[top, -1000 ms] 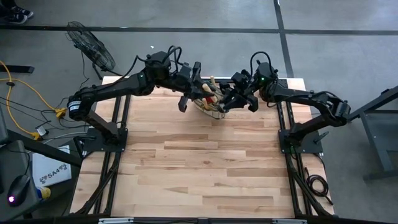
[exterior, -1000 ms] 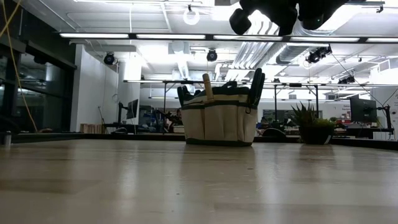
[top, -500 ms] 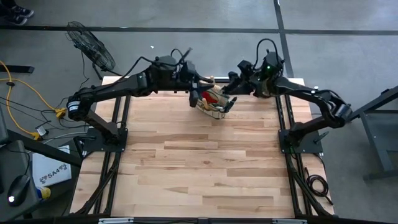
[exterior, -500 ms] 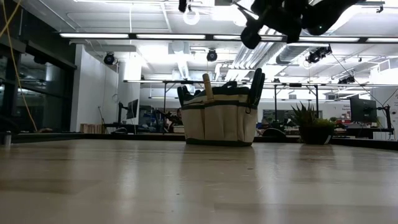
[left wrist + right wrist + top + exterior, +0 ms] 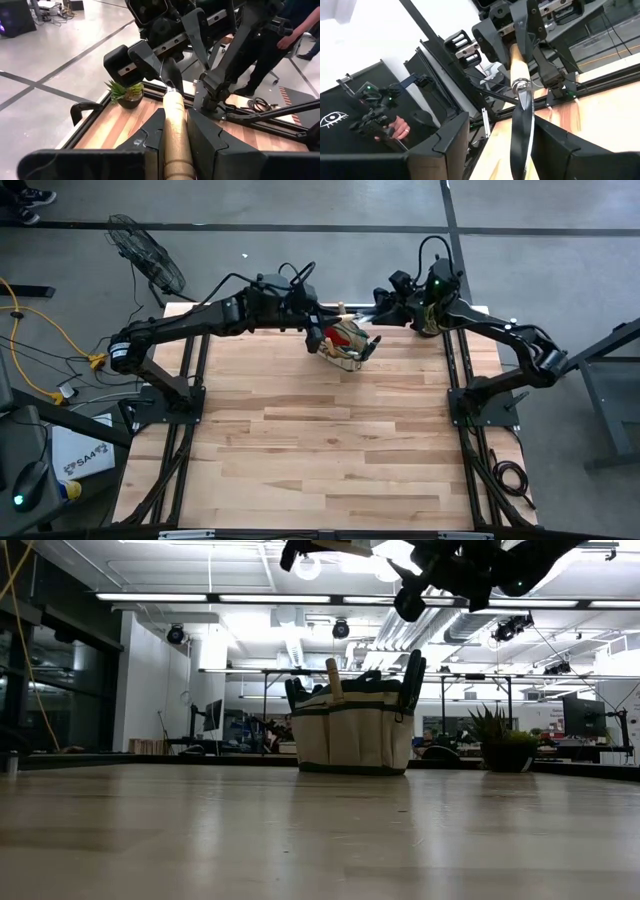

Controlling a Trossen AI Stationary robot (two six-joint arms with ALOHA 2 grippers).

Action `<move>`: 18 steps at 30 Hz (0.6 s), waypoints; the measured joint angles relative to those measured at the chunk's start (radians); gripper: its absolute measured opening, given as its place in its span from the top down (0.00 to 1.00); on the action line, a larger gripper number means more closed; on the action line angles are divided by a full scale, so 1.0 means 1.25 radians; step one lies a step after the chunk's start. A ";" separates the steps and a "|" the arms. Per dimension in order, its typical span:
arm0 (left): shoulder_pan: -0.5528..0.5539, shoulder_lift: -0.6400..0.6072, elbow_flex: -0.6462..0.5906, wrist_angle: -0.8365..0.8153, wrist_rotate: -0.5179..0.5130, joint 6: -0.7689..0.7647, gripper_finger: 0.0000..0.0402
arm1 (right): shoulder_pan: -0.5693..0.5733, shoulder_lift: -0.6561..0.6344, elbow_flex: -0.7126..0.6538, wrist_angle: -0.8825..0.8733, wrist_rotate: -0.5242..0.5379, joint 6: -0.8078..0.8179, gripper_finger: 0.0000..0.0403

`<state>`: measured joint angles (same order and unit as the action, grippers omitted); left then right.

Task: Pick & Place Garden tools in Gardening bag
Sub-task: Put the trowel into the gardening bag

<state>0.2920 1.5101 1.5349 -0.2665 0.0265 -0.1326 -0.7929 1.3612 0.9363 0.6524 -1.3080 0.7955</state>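
1. The left claw is clenched on the wooden handle of a tool, held in the air.
2. Out from that claw the handle ends in a metal collar, then a thin dark blade. I cannot tell which tool it is.
3. The blade runs between the spread fingers of the right claw, which faces the left claw. Its jaws stand released, clear of the blade on both sides.
4. The tool looks light and stiff. The wood should give a sure hold, while the thin metal is probably slick and may twist. The handle near the collar looks the best place to grip.
5. Below and just beside the claws stands the bag, upright, with tool handles sticking out of its top. Its soft walls may give if pushed.
6. The bag rests near the far edge of a pale wood table.
7. A plant sits near the bag.
8. Beyond lie grey floor, a fan, ceiling strip lights and a standing person.
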 joint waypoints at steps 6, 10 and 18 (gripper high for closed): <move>0.002 0.000 0.000 0.011 -0.009 0.006 0.87 | -0.011 0.000 0.000 -0.016 -0.025 -0.005 0.56; 0.002 0.000 0.000 0.012 -0.013 0.012 0.87 | -0.015 0.000 0.000 -0.016 -0.029 -0.001 0.56; 0.002 -0.001 0.000 0.012 -0.012 0.013 0.87 | -0.015 0.000 0.000 -0.025 -0.029 -0.005 0.56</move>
<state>0.2943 1.5083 1.5345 -0.2516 0.0112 -0.1158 -0.8116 1.3609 0.9363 0.6209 -1.3449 0.7888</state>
